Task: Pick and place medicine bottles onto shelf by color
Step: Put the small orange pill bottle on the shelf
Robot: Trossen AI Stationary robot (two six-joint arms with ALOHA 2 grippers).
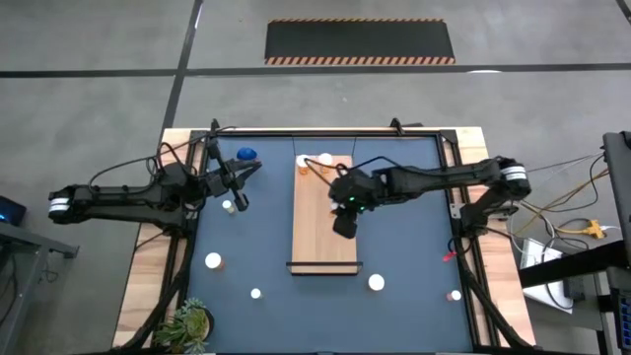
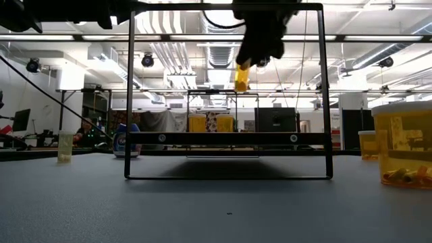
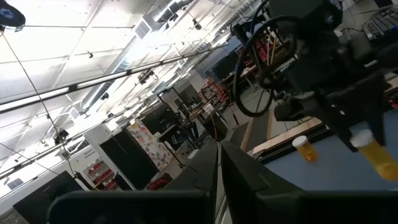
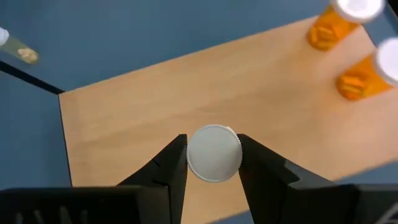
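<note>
your right gripper (image 4: 212,163) is clenched on the white round cap of a small orange medicine bottle (image 4: 214,153), one dark finger on either side of it, and it hangs above the long light-brown wooden shelf board (image 4: 186,93) with the bottle lifted clear of the wood. in the low view that bottle (image 2: 242,76) dangles under the gripper, well above the shelf's upper edge. from overhead, the right arm (image 1: 434,179) reaches in from the table's right edge and bends down over the middle of the shelf (image 1: 320,237).

two more orange bottles with white caps (image 4: 345,18) stand close together at the shelf's far end, near the table's back edge.

your left gripper (image 1: 235,197) is pinched shut with nothing in it, held between the shelf and the table's left edge, its arm stretched in from the left.

beside it a blue bottle (image 1: 245,154) sits near the back edge, and a small white-capped bottle (image 1: 229,206) stands just by the left fingers. other white-capped bottles are scattered over the dark blue table top (image 1: 414,247): one (image 1: 213,261) toward the left edge, one (image 1: 255,293) near the front, one (image 1: 376,283) just off the shelf's dark front end, one (image 1: 455,295) by the front right corner.

a green potted plant (image 1: 187,323) sits at the front left corner. beyond the table you have a grey concrete floor with a black mat edged in stripes (image 1: 360,41).
</note>
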